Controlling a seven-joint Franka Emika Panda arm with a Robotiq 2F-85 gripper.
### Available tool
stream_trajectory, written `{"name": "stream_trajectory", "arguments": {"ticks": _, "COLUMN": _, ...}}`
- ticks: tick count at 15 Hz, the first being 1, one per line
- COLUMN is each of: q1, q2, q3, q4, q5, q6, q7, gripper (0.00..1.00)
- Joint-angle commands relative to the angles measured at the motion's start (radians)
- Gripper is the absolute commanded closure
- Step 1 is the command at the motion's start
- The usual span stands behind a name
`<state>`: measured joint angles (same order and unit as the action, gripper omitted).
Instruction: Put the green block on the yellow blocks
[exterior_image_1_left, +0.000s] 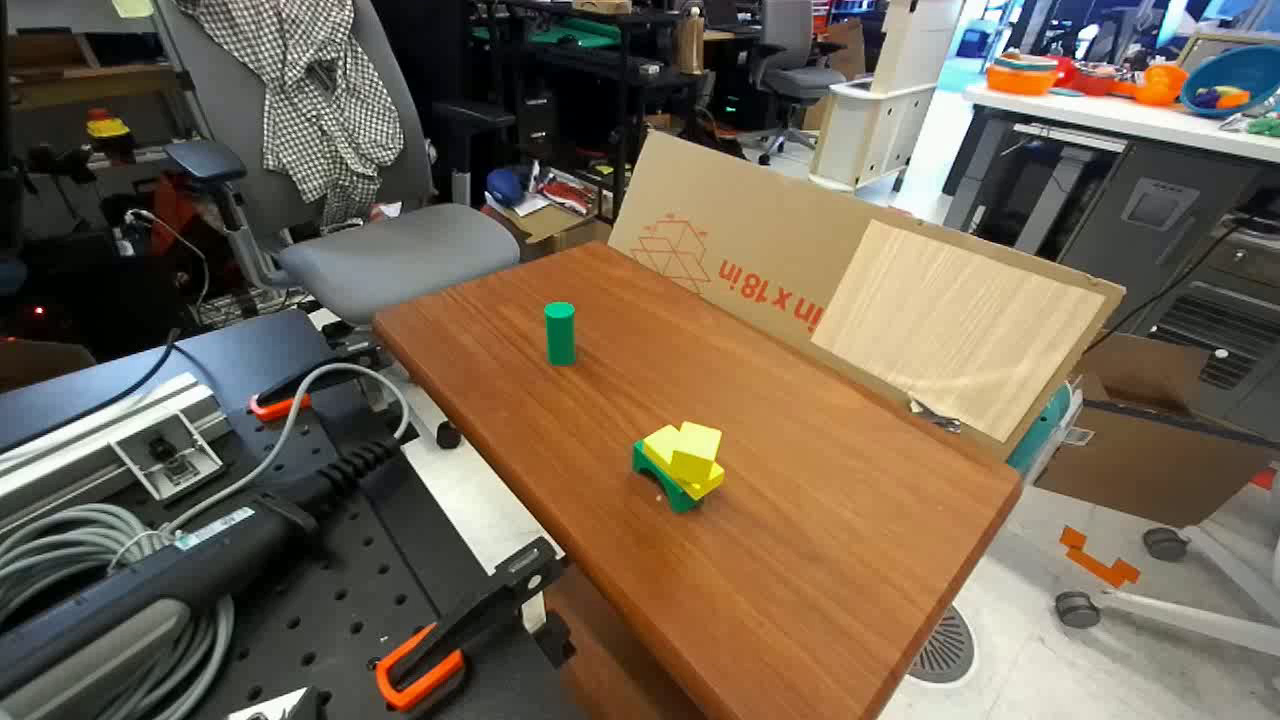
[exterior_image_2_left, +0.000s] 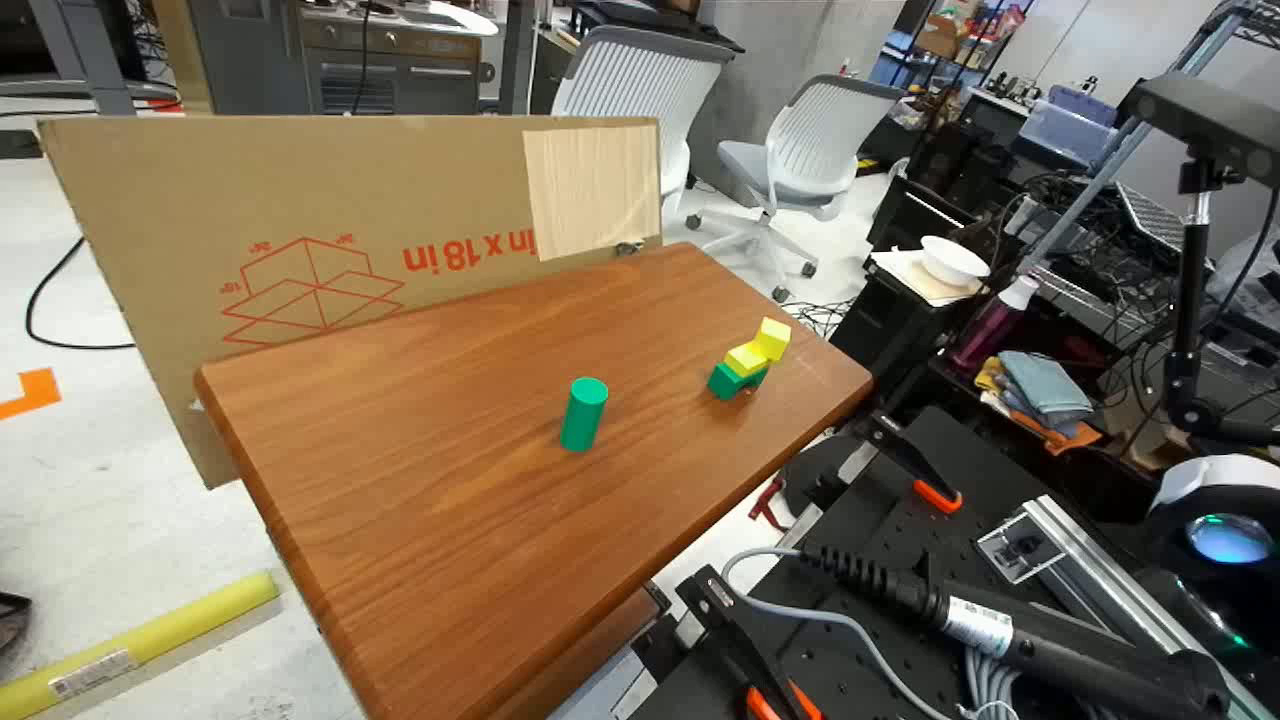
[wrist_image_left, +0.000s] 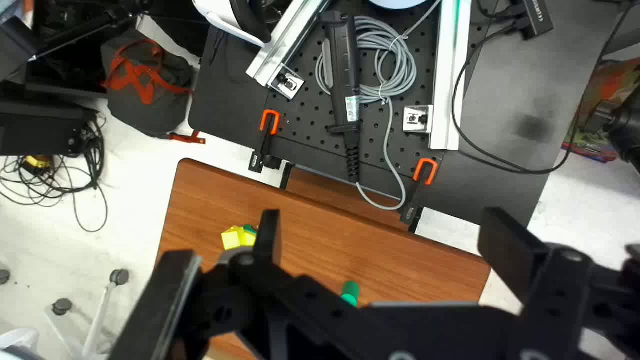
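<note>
The green cylinder block stands upright on the brown wooden table in both exterior views (exterior_image_1_left: 560, 336) (exterior_image_2_left: 583, 415). It also shows in the wrist view (wrist_image_left: 350, 291), partly hidden by the gripper body. Two yellow blocks (exterior_image_1_left: 696, 452) (exterior_image_2_left: 771, 339) are stacked on a green arch block (exterior_image_1_left: 684, 498) (exterior_image_2_left: 731, 382), the upper one turned and offset. In the wrist view the yellow blocks (wrist_image_left: 233, 238) sit left of the left finger, which partly covers the stack. My gripper (wrist_image_left: 385, 220) is open, with nothing between its fingers, above the table. It is out of view in both exterior views.
The table (exterior_image_1_left: 830, 560) has a cardboard sheet (exterior_image_1_left: 740, 215) standing along one long edge. A black perforated bench (wrist_image_left: 305, 125) with orange-handled clamps (wrist_image_left: 425, 171), a coiled grey cable (wrist_image_left: 400, 75) and metal rails (wrist_image_left: 450, 75) lies along the opposite edge.
</note>
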<state>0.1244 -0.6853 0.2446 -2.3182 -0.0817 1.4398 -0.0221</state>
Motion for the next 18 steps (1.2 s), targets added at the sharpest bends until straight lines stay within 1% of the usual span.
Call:
{"name": "stream_trajectory", "arguments": {"ticks": 1, "q1": 0.029, "q2": 0.006, "q3": -0.02, "q4": 0.003, "q5": -0.01, "q6": -0.003, "q7": 0.015, "gripper": 0.0}}
{"name": "stream_trajectory", "arguments": {"ticks": 15, "q1": 0.029, "q2": 0.006, "q3": -0.02, "q4": 0.003, "q5": -0.01, "q6": -0.003, "q7": 0.015, "gripper": 0.0}}
{"name": "stream_trajectory", "arguments": {"ticks": 16, "q1": 0.021, "q2": 0.009, "q3": -0.027, "q4": 0.005, "q5": 0.028, "q6": -0.008, "q7": 0.045, "gripper": 0.0}}
{"name": "stream_trajectory", "arguments": {"ticks": 18, "q1": 0.022, "q2": -0.002, "q3": -0.035, "q4": -0.03, "q5": 0.018, "q6": 0.034, "q7": 0.039, "gripper": 0.0}}
